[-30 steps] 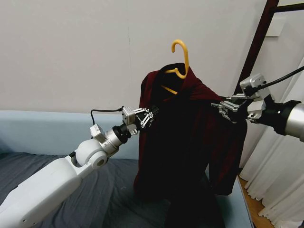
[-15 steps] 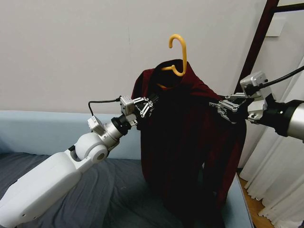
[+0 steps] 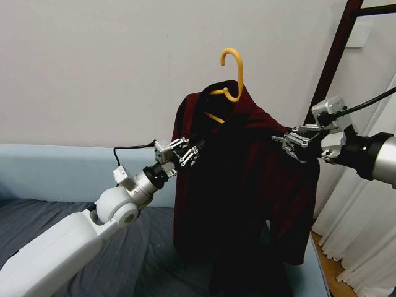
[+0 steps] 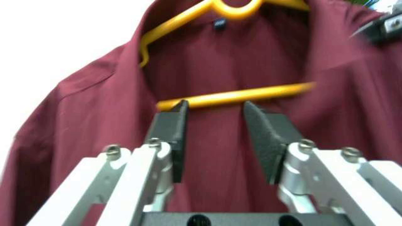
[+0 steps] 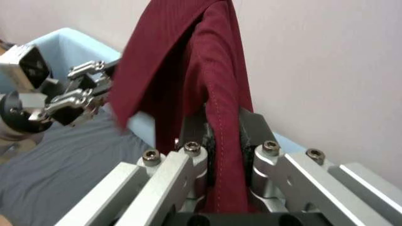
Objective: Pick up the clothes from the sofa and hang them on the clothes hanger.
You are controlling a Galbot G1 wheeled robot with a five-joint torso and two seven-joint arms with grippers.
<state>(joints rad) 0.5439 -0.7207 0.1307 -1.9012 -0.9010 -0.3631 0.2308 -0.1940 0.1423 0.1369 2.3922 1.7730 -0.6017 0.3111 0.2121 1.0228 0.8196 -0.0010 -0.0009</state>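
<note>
1. The dark red shirt (image 3: 247,185) hangs in the middle of the head view, draped over a yellow hanger (image 3: 232,74) whose hook pokes up free at top centre. It is off the sofa (image 3: 62,167), which runs along the lower left.
2. The right claw (image 3: 286,141), at centre right, is closed on a fold of the shirt near its shoulder. The right wrist view shows the cloth pinched inside it. That grip seems meant to take the weight and stop the shirt sliding off.
3. The left claw (image 3: 189,151), left of centre, points at the shirt's other side with its jaws apart and nothing pinched. In the left wrist view the hanger's lower bar crosses just at its tips; I cannot tell whether the bar rests on them.
4. With 1 arm on each side, the shirt is spread out and the hook stands clear, which would suit hooking it over a rail. A dark post (image 3: 334,55) rises at upper right.
</note>
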